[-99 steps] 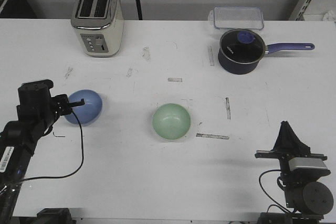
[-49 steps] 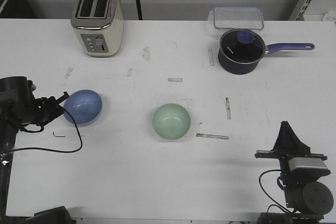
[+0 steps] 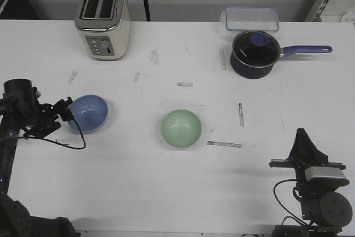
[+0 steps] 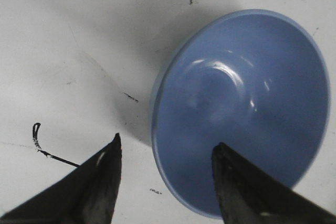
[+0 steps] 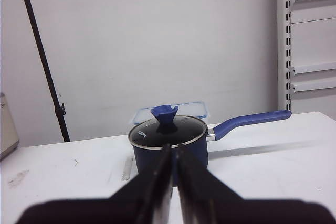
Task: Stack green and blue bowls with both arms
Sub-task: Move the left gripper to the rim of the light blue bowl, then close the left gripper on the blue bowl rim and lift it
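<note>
Two bowls sit apart on the table point(image 3: 166, 192): the blue bowl point(image 3: 89, 112) near the left edge, the green bowl point(image 3: 181, 129) around the middle, both upright, smooth and glossy, of like size. In the left wrist view the left tool point(image 4: 165, 182) is spread open, one finger tip over the blue rim's inner side, the other outside it, so it straddles the near rim without yet pinching. Risk, as I judge it: the thin, slick rim could slip or the bowl tip and skid when the fingers close. The right tool point(image 3: 304, 144) is parked near the table's front right corner, its fingers pressed together on nothing. A saucepan point(image 3: 254, 54) and toaster point(image 3: 103, 20) stand along the far edge.
</note>
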Controlling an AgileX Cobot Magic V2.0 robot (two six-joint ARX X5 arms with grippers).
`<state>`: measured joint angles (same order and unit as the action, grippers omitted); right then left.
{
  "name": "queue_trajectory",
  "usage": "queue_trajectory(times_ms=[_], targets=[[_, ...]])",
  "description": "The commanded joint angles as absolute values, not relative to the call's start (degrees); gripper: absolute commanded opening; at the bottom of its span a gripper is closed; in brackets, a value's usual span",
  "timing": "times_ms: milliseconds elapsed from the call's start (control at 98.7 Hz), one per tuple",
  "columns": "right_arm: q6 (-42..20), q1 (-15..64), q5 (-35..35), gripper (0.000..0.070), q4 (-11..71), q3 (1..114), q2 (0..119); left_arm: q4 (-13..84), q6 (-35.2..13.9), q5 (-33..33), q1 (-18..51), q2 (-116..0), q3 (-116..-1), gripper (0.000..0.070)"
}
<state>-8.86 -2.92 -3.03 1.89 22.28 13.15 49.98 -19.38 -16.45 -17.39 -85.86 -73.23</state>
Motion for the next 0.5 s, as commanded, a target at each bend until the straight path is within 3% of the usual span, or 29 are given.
queue_trajectory(times_ms=[0, 162, 486], targets=[[-9.17, -2.81, -3.03, 0.0008, 1.26, 22.48, 13.06, 49.95, -18.65, -16.23, -17.61, -87.55, -74.61, 0.0342], [-9.17, -2.81, -3.03, 0.0007, 1.26, 22.48, 13.06, 49.87, -18.39, -13.13, -17.61, -89.17, -74.61, 0.0484], [-9.17, -2.81, -3.03, 0.0007, 1.26, 22.48, 13.06, 47.16, -18.15, -13.13, -17.12, -90.48, -74.59, 0.0487]])
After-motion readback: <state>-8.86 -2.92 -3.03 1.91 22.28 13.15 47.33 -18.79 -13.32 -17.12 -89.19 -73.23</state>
